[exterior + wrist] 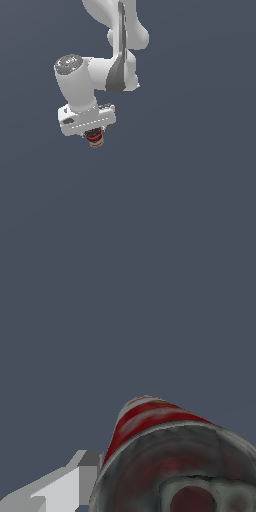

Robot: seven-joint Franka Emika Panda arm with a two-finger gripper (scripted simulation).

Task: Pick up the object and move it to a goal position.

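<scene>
Inspector A: Start with the arm. What do you record?

Inspector B: One white arm [107, 75] reaches in from the upper edge of the exterior view. Its wrist turns downward, and the gripper [93, 134] sits at its lower end, beneath a broad white hand block.

Inspector A: And the can?

Inspector B: The can [94, 138] sits directly below the hand block, touching the gripper. Only a short length of it shows: a dark part nearest the block, a red band below that, and a pale silvery end pointing down and slightly toward the exterior view's right. It is much smaller than the block above it.

Inspector A: Condition of the gripper?

Inspector B: It is clamped on the can. The can hangs from it with nothing else touching it. The fingers themselves are mostly hidden in the exterior view.

Inspector A: Does the wrist view support that?

Inspector B: Yes. There the can [165, 456] fills the near part of the picture, very close to the lens. Its red and white label band runs away from the camera, and the nearer end is a grey, mottled disc with a reddish patch inside. One white and grey finger [75, 481] lies just beside the can, against its wall. The second finger is out of sight.

Inspector A: Surroundings?

Inspector B: A plain, dark blue-grey background [200, 190] lies behind the can in both views. I cannot tell how high the can is above it.
</scene>
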